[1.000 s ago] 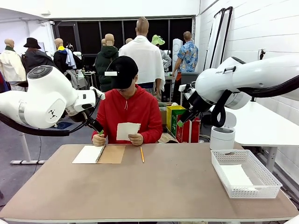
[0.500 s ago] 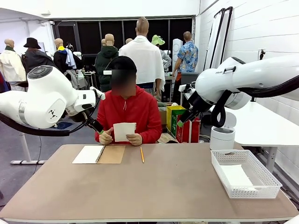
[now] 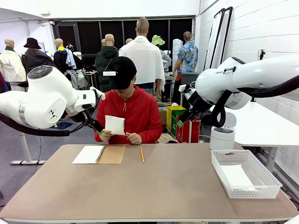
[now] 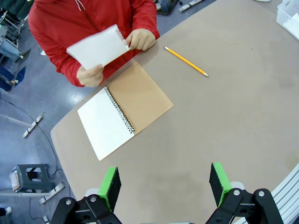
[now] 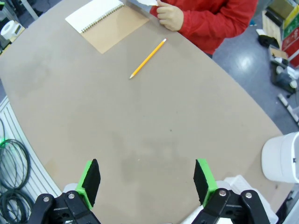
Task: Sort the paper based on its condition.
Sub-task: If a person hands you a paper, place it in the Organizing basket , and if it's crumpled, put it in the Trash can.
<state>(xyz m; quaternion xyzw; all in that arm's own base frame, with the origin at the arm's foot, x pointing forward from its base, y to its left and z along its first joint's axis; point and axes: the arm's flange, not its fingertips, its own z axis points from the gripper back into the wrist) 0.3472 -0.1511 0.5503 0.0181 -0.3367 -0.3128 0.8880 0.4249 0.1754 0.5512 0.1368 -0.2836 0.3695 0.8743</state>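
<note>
Left gripper [image 4: 163, 186]: jaws spread wide, nothing between the green pads, held high above the table [image 3: 163, 186].
Right gripper [image 5: 145, 182]: jaws spread wide too, empty, above bare tabletop.
Held paper [image 3: 115, 125]: a white sheet with a torn perforated edge, flat, held up off the table in both of the person's hands [image 4: 140, 39] at the far side.
Basket paper [image 3: 236, 176]: a flat white sheet lying inside the white mesh basket [image 3: 261, 186] at the robot's right.
Notebook [image 4: 124, 109]: spiral-bound, lying open before the person, kraft cover folded out beside a blank page.
Pencil [image 5: 147, 59]: yellow, lying on the table just beside the notebook.
</note>
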